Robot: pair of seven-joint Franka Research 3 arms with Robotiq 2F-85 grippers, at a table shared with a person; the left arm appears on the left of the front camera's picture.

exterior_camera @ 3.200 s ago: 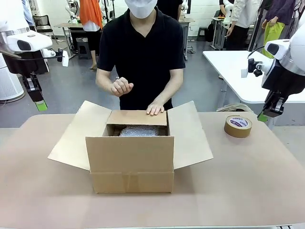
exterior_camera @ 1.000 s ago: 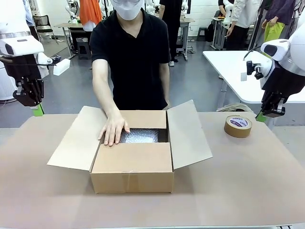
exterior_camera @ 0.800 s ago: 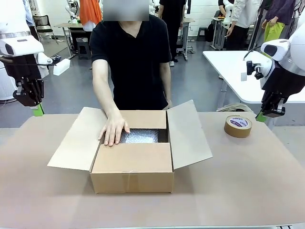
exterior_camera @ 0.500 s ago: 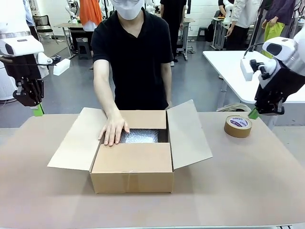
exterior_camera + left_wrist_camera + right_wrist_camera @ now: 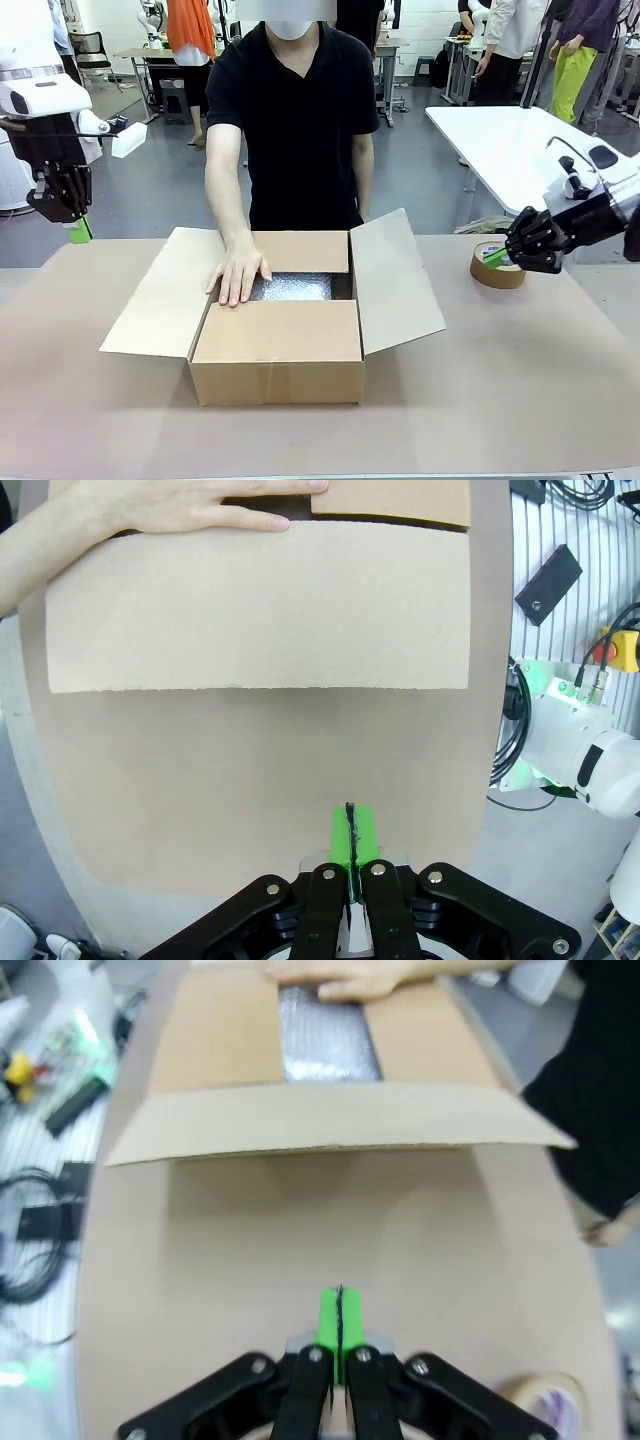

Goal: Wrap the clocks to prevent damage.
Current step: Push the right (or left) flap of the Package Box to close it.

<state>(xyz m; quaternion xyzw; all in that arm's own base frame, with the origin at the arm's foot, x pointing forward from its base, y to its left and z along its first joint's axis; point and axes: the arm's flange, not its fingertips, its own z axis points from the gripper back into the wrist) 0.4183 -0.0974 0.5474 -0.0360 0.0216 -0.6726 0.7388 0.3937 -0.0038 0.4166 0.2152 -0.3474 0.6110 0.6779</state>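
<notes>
The cardboard box (image 5: 275,340) sat at the centre of the front view on the table (image 5: 520,400), its near and far flaps folded inward and both side flaps spread outward. Through the gap between the folded flaps lay a bubble-wrapped bundle (image 5: 292,285), silvery and crinkled, its contents hidden by the wrap. The person's hand (image 5: 238,275) rested flat at the gap's left end, touching the near flap. At the right of the frame stood a tape roll (image 5: 497,268), brown with a white core. The right gripper (image 5: 497,257) was just beside it, pads pressed together on nothing. The left gripper (image 5: 78,230) hung at the upper left, likewise closed and empty.
</notes>
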